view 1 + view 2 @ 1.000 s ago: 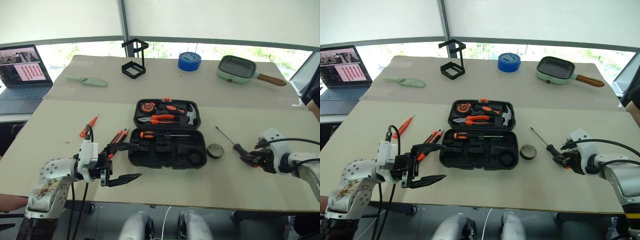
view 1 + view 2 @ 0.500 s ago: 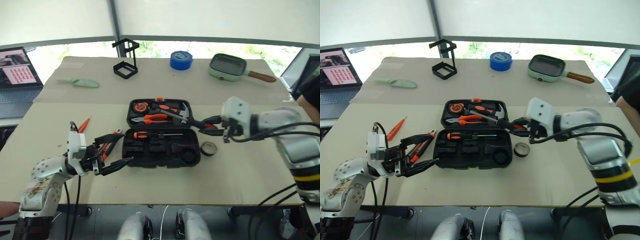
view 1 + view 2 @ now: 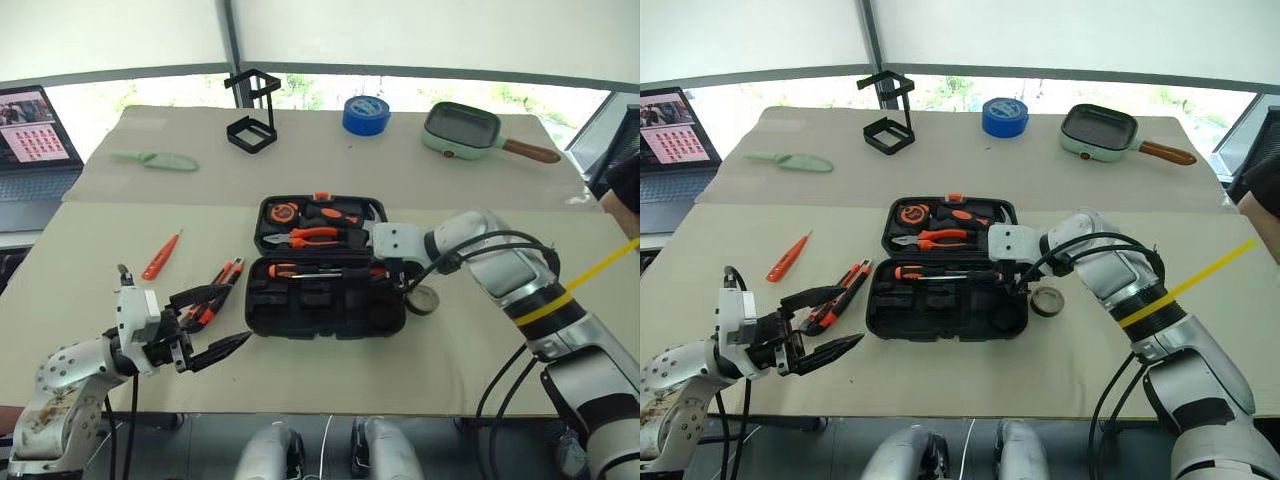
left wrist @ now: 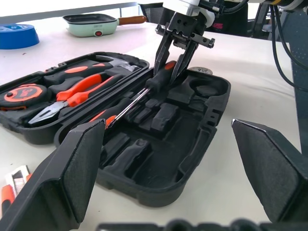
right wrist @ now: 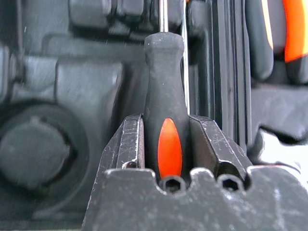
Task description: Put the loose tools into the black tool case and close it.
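Observation:
The black tool case (image 3: pixel 330 325) lies open mid-table. My right gripper (image 3: pixel 385 270) is shut on a black-and-orange screwdriver (image 4: pixel 159 79), tilted down over the near half of the case with its shaft (image 4: pixel 127 108) low over the moulded slots. In the right wrist view the handle (image 5: pixel 166 120) sits between both fingers (image 5: pixel 130 144). My left gripper (image 3: pixel 240 312) hangs open and empty off the case's left front corner. An orange screwdriver (image 3: pixel 160 257) and the utility knife (image 3: pixel 228 276) lie left of the case. The small dark tape roll (image 3: pixel 425 300) lies right of it.
The case's far half holds pliers (image 3: pixel 310 238), a tape measure and a hammer. At the back stand a black wire-frame stand (image 3: pixel 250 120), a blue tape roll (image 3: pixel 366 115), a green pan (image 3: pixel 465 130) and a pale green scoop (image 3: pixel 155 159). A laptop (image 3: pixel 35 140) sits far left.
My right gripper has swung in from the table's right side with the screwdriver and now holds it over the case's near half. The left gripper has drawn back a little towards the left.

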You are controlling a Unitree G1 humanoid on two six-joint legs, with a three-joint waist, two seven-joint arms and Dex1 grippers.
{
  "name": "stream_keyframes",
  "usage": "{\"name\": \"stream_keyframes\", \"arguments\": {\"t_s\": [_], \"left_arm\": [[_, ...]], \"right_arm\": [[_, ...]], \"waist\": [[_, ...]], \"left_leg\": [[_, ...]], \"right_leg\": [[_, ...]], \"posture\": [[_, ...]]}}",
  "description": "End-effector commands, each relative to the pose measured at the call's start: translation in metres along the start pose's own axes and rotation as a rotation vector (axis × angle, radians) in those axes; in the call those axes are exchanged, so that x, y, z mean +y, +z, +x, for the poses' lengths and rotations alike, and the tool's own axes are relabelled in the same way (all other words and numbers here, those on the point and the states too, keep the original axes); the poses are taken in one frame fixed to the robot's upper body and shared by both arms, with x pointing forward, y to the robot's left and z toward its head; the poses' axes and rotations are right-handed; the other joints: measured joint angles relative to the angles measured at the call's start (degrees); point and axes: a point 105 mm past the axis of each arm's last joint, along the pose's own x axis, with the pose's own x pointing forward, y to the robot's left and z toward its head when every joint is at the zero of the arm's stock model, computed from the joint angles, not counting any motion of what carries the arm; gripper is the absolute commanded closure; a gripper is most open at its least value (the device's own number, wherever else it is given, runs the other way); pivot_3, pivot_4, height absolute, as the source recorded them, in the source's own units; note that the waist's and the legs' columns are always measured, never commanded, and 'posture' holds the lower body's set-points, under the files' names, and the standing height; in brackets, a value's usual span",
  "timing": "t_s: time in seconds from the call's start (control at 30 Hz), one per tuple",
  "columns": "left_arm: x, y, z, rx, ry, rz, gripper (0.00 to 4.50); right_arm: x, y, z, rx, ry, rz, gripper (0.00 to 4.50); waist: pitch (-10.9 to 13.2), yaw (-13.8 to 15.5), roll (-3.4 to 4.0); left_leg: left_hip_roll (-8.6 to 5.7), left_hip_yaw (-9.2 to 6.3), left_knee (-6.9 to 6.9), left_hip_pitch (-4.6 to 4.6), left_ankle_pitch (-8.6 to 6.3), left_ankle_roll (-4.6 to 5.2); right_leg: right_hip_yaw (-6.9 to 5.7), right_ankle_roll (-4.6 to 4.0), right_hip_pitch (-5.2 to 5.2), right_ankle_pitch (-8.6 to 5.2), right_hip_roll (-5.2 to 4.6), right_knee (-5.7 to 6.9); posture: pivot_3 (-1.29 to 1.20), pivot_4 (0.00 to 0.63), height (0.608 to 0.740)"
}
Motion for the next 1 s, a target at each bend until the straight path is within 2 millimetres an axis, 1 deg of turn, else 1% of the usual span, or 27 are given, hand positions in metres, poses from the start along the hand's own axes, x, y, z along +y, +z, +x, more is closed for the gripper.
{"name": "stream_keyframes", "arguments": {"t_s": [0.03,0.2,0.3,0.37,0.47,0.53,0.63,0.8,0.87,0.9,0.97,1.0], "left_arm": [[-0.003,0.013,0.007,-0.03,-0.013,0.063,0.0],[-0.001,0.016,0.007,-0.032,-0.007,0.072,0.0],[0.0,0.016,0.007,-0.033,-0.005,0.074,0.0],[0.0,0.015,0.008,-0.033,-0.004,0.075,0.0],[0.0,0.015,0.009,-0.033,-0.005,0.074,0.0],[0.001,0.014,0.008,-0.03,-0.005,0.074,0.0],[0.003,0.014,0.006,-0.024,0.003,0.075,0.0],[0.006,0.012,0.002,-0.019,0.019,0.075,0.0],[0.008,0.01,0.001,-0.016,0.034,0.07,0.0],[0.009,0.008,0.0,-0.014,0.042,0.068,0.0],[0.01,0.005,-0.001,-0.007,0.05,0.069,0.0],[0.01,0.005,-0.001,-0.007,0.051,0.069,0.0]], "right_arm": [[-0.005,0.002,-0.003,0.022,-0.009,-0.034,3.49],[0.0,-0.001,-0.002,0.044,0.02,-0.036,3.49],[0.0,0.0,0.0,0.042,0.016,-0.021,3.49],[0.001,-0.001,0.003,0.039,0.016,-0.01,3.49],[0.0,0.002,0.006,0.008,0.008,0.002,3.49],[-0.002,0.004,0.006,-0.017,-0.001,-0.038,2.46],[-0.011,0.021,-0.007,-0.12,-0.017,-0.104,1.62],[-0.021,0.033,-0.033,-0.236,-0.009,-0.088,1.62],[-0.027,0.036,-0.041,-0.344,-0.022,-0.033,2.16],[-0.028,0.038,-0.04,-0.41,-0.031,0.009,2.39],[-0.027,0.038,-0.034,-0.476,-0.038,0.069,3.11],[-0.026,0.037,-0.028,-0.483,-0.045,0.074,3.34]], "waist": [[0.0,0.06,0.0],[0.0,0.18,0.0],[0.0,0.17,0.0],[0.0,0.08,0.0],[0.0,0.01,0.0],[0.0,-0.01,0.0],[0.0,-0.02,0.0],[0.0,-0.03,0.0],[0.0,-0.03,0.0],[0.0,-0.02,0.0],[0.0,-0.02,-0.01],[0.0,-0.04,-0.01]], "left_leg": [[0.02,0.01,0.0,0.03,0.01,-0.03],[0.03,0.01,0.02,0.13,-0.03,-0.33],[0.02,0.01,0.02,0.16,0.0,-0.29],[0.02,0.01,0.02,0.16,0.07,-0.17],[0.02,0.01,0.02,0.15,0.13,-0.06],[0.03,0.02,0.02,0.16,0.13,-0.06],[0.03,0.02,0.01,0.16,0.13,-0.07],[0.04,0.04,0.01,0.14,0.14,-0.05],[0.05,0.05,0.02,0.15,0.14,-0.04],[0.05,0.05,0.02,0.17,0.14,-0.04],[0.08,0.05,0.02,0.2,0.14,-0.05],[0.11,0.06,0.02,0.2,0.14,-0.05]], "right_leg": [[0.04,-0.02,0.0,0.01,0.02,0.03],[0.06,-0.26,0.0,0.19,-0.14,0.21],[0.09,-0.31,-0.01,0.21,-0.19,0.3],[0.08,-0.62,-0.02,0.39,-0.18,0.3],[0.09,-0.64,-0.03,0.4,-0.16,0.3],[0.1,-0.64,-0.03,0.39,-0.14,0.31],[0.1,-0.62,-0.03,0.37,-0.12,0.3],[0.13,-0.64,-0.04,0.39,-0.03,0.27],[0.14,-0.64,-0.03,0.39,-0.03,0.27],[0.14,-0.65,-0.02,0.39,-0.03,0.28],[0.14,-0.66,0.01,0.4,0.0,0.28],[0.15,-0.68,0.01,0.41,0.03,0.28]], "posture": [[0.0,0.15,0.74],[0.0,0.15,0.74],[0.0,0.15,0.74],[0.0,0.15,0.74],[0.0,0.15,0.74],[0.0,0.15,0.74],[0.0,0.15,0.74],[0.0,0.15,0.74],[0.0,0.15,0.74],[0.0,0.15,0.74],[0.0,0.15,0.74],[0.0,0.15,0.74]]}}
